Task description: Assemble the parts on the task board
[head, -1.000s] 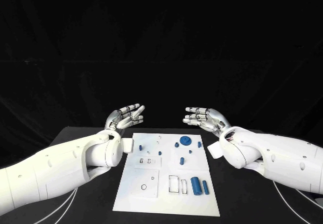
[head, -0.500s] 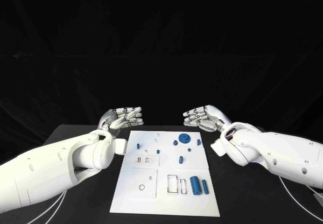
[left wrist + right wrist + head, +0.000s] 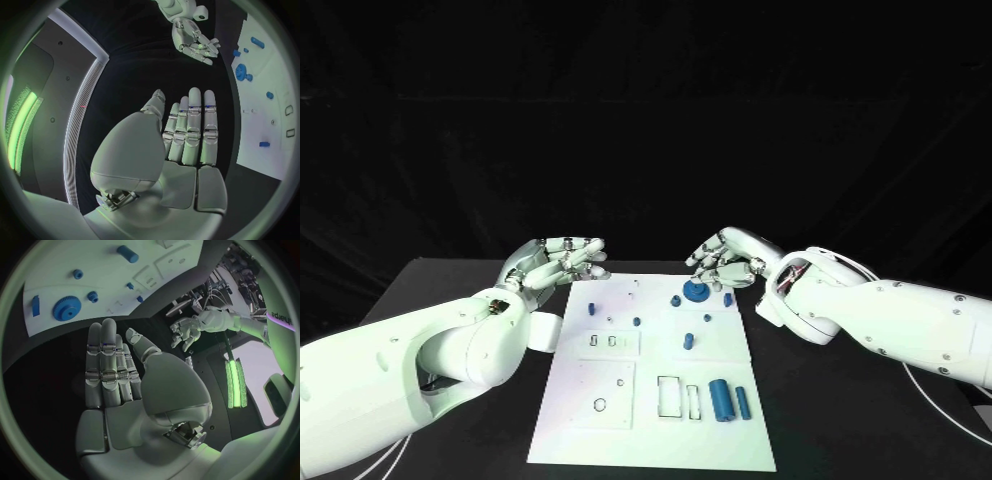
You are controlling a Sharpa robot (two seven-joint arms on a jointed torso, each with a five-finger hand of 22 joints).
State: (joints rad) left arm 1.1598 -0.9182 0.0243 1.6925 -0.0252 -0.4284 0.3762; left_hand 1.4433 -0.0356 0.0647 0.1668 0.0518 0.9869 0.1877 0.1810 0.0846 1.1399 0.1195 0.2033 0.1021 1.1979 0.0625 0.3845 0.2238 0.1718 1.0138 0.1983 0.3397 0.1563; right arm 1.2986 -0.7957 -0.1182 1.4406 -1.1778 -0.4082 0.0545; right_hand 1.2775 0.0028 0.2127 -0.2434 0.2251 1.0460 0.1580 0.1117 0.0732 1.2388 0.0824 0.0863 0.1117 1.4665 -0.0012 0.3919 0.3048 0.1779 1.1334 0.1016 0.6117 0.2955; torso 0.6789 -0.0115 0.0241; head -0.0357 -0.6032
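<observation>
– How are the robot hands being kept?
– Left robot hand and right robot hand are being held part closed, empty, above the board's far end.
– The parts?
– Gear and cylinder are being left lying on it.

Arms: two, glossy white shells, rounded and bulbous at the wrist; left arm, right arm.
Screws: small dark dots scattered over both forearm shells.
Hands: silver metal; left hand, right hand.
Fingers: segmented silver links with darker bands between segments; smooth rounded tips.
Palm: pale grey moulded plates; large domed thumb base.
Wrist detail: exposed reddish wiring at right wrist opening.
Cables: thin white leads beneath both arms.
</observation>
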